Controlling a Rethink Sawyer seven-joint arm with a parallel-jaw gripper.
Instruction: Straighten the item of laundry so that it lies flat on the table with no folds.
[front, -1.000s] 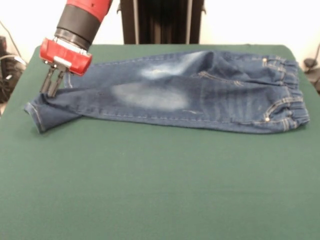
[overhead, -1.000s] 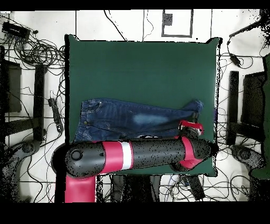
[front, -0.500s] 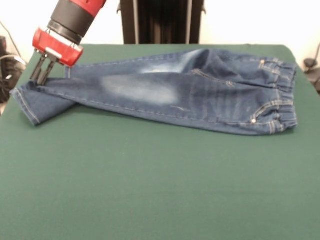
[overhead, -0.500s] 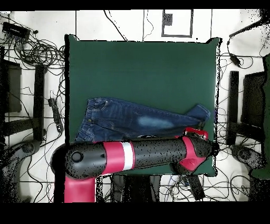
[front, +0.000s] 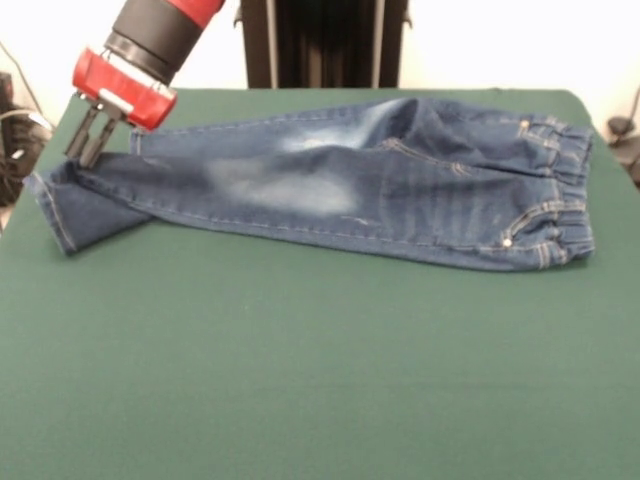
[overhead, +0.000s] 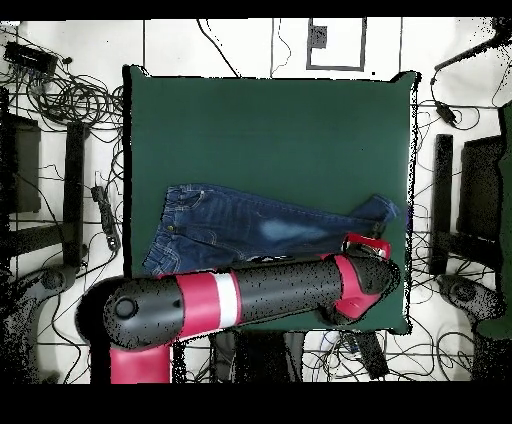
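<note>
A: While scanning from the near edge of the bench (front: 300, 380) in the front view: bare dark green felt, wide, nothing lying on it.

B: Further back?

A: Jeans (front: 330, 185) stretched crosswise over the far half. Lying on their side, one leg stacked on the other, so folded along the length. Elastic waistband (front: 565, 195) at the right end, gathered, light stitching and a rivet visible. Pale faded patch mid-thigh. Leg cuffs (front: 60, 210) at the left end, close to the bench's left edge, near cuff turned slightly toward the camera.

B: Flat?

A: Mostly flat. Shallow creases near the seat. Upper leg edge showing behind the lower one along the far side.

B: Gripper?

A: Gripper (front: 84, 150) at far left, above the cuff end, hanging from a red wrist block and black sleeve slanting up out of frame. Jaws drawn close together, narrow slit between them, tips just at or barely above the denim near the cuff. Whether cloth is pinched: cannot tell. Contact also unclear.

B: Overhead check?

A: Turned half round, so waistband at left, cuffs at right near the bench's right edge. Jeans (overhead: 260, 228) in the half nearer the robot's base. Arm (overhead: 250, 290) lying across just below them, red and black, hiding the jaws only partly. Cables and stands on the floor around the bench.
</note>
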